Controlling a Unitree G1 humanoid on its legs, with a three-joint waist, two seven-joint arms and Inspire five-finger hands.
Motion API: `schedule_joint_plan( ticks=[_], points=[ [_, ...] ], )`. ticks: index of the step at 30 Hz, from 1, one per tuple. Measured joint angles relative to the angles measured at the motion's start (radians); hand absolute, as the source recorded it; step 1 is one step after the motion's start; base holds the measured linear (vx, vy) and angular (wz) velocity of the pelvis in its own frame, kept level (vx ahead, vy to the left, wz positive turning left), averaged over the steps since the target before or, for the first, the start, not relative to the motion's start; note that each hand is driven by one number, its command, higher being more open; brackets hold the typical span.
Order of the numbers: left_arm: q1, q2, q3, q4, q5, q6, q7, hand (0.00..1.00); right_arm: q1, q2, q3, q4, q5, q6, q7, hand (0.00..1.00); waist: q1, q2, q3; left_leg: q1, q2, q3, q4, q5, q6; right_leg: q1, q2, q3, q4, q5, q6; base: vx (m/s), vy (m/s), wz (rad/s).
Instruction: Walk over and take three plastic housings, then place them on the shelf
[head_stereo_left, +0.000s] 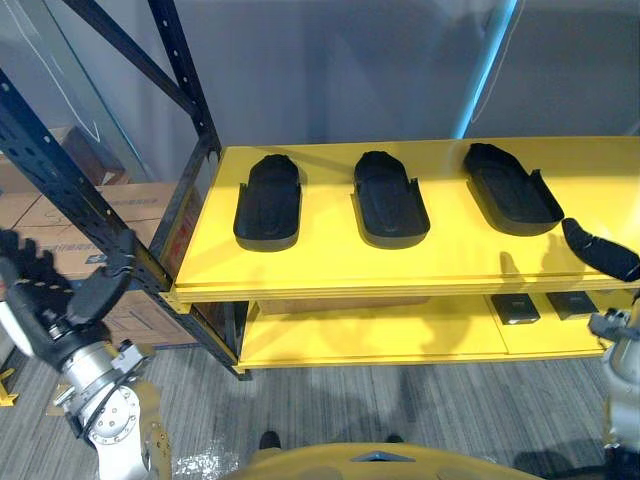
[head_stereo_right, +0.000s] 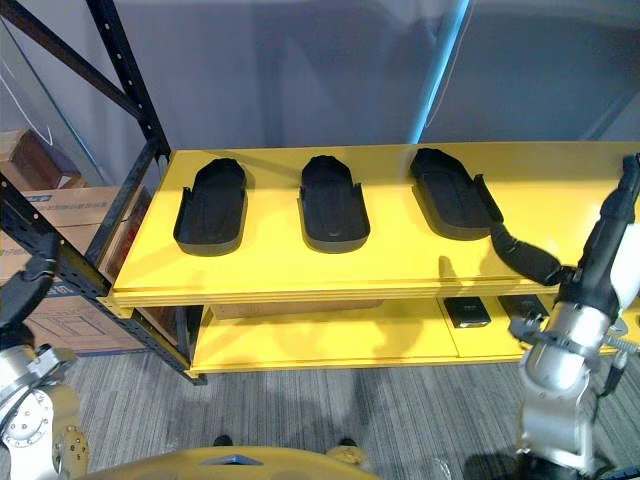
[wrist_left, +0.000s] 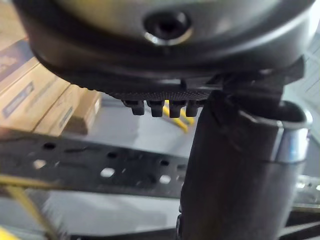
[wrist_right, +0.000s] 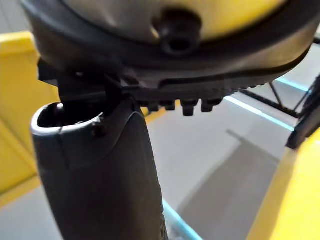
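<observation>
Nearest to me, my left hand (head_stereo_left: 55, 310) hangs low beside the black metal rack post (head_stereo_left: 70, 190), fingers (head_stereo_left: 103, 284) spread and holding nothing. My right hand (head_stereo_right: 608, 245) stands at the front edge of the yellow shelf board (head_stereo_left: 330, 262), fingers straight, thumb out, also holding nothing.

Farther on, three black plastic housings lie in a row on this board, hollow side up. The left housing (head_stereo_left: 268, 203) and the middle housing (head_stereo_left: 390, 200) are well apart from both hands. The right housing (head_stereo_left: 510, 188) lies near my right thumb, ahead and to its left, not touching. Each long axis runs away from me; the right one's far end leans left. I judge that the placing is not yet done.
</observation>
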Motion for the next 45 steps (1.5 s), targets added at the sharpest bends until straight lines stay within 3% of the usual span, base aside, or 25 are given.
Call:
schedule_joint_plan(
  ticks=[4, 9, 11, 13, 17, 21, 25, 28, 31, 35, 45],
  points=[
    [0.003, 0.027, -0.021, 0.009, -0.032, 0.015, -0.064, 1.00, -0.048, -0.202, 0.010, 0.054, 0.000, -0.004, 0.060, 1.00, -0.001, -0.001, 0.001, -0.047, 0.003, -0.001, 0.000, 0.007, 0.001, -0.045, 0.003, 0.001, 0.003, 0.006, 0.007, 0.00, 0.000, 0.00],
    [0.005, 0.063, -0.035, 0.010, -0.030, 0.015, -0.032, 1.00, -0.094, -0.270, 0.021, 0.150, 0.000, -0.025, 0.104, 1.00, 0.005, -0.032, 0.023, -0.072, 0.002, -0.007, 0.000, 0.017, 0.003, -0.068, 0.002, -0.004, 0.009, 0.011, 0.001, 0.03, -0.004, 0.04],
    [0.004, 0.082, -0.045, 0.023, -0.026, 0.015, -0.008, 1.00, -0.099, -0.273, 0.036, 0.149, 0.003, -0.035, 0.170, 1.00, 0.003, -0.048, 0.034, -0.073, 0.001, -0.007, 0.000, 0.017, 0.003, -0.068, 0.001, -0.004, 0.009, 0.011, 0.002, 0.02, 0.001, 0.00],
    [0.001, 0.088, -0.051, 0.052, -0.026, 0.016, -0.002, 1.00, -0.100, -0.300, 0.073, 0.149, 0.007, -0.045, 0.295, 1.00, 0.003, -0.065, 0.046, -0.066, -0.003, -0.008, 0.000, 0.017, 0.003, -0.065, -0.002, -0.004, 0.010, 0.010, 0.002, 0.00, 0.000, 0.00],
    [-0.010, 0.095, -0.054, 0.059, -0.007, 0.017, 0.004, 1.00, -0.100, -0.388, 0.182, 0.152, 0.028, -0.042, 0.465, 1.00, 0.006, -0.063, 0.072, -0.061, -0.007, -0.018, 0.000, 0.019, 0.004, -0.059, -0.006, -0.010, 0.021, 0.007, -0.001, -0.02, 0.004, 0.05],
    [-0.011, 0.108, -0.054, 0.047, 0.053, -0.008, 0.067, 1.00, -0.102, -0.397, 0.235, 0.201, 0.071, -0.036, 0.520, 1.00, 0.010, -0.049, 0.082, -0.060, -0.011, -0.028, 0.000, 0.018, 0.004, -0.051, -0.010, -0.020, 0.027, 0.000, -0.003, -0.04, 0.004, 0.09],
    [-0.012, 0.109, -0.033, -0.071, 0.159, -0.067, 0.249, 1.00, -0.071, -0.396, 0.253, 0.238, 0.079, 0.007, 0.553, 1.00, 0.010, -0.046, 0.085, -0.061, -0.013, -0.037, 0.000, 0.019, 0.004, -0.044, -0.013, -0.029, 0.028, -0.002, -0.006, -0.02, 0.003, 0.06],
    [-0.032, 0.114, 0.020, -0.168, 0.262, -0.145, 0.402, 1.00, -0.035, -0.393, 0.253, 0.238, 0.079, 0.034, 0.554, 1.00, 0.008, -0.046, 0.085, -0.057, -0.013, -0.040, 0.000, 0.021, 0.008, -0.038, -0.013, -0.033, 0.027, -0.002, -0.006, 0.00, -0.003, 0.03],
    [-0.060, 0.114, 0.075, -0.222, 0.295, -0.209, 0.485, 1.00, -0.016, -0.380, 0.253, 0.238, 0.079, 0.045, 0.554, 1.00, 0.010, -0.047, 0.085, -0.052, -0.013, -0.042, 0.000, 0.021, 0.008, -0.031, -0.013, -0.034, 0.027, -0.002, -0.006, 0.00, 0.000, 0.00],
    [-0.062, 0.115, 0.107, -0.231, 0.296, -0.228, 0.486, 1.00, -0.003, -0.362, 0.251, 0.238, 0.079, 0.051, 0.555, 1.00, 0.012, -0.052, 0.084, -0.041, -0.013, -0.045, 0.000, 0.017, 0.003, -0.018, -0.012, -0.038, 0.026, -0.004, -0.008, -0.02, -0.003, 0.02],
    [-0.059, 0.121, 0.102, -0.180, 0.206, -0.222, 0.359, 1.00, 0.014, -0.309, 0.252, 0.237, 0.048, 0.065, 0.603, 1.00, 0.013, -0.107, 0.068, -0.041, -0.012, -0.045, 0.000, 0.024, 0.009, -0.018, -0.011, -0.037, 0.026, -0.004, -0.009, -0.01, -0.001, 0.00]
  ],
)
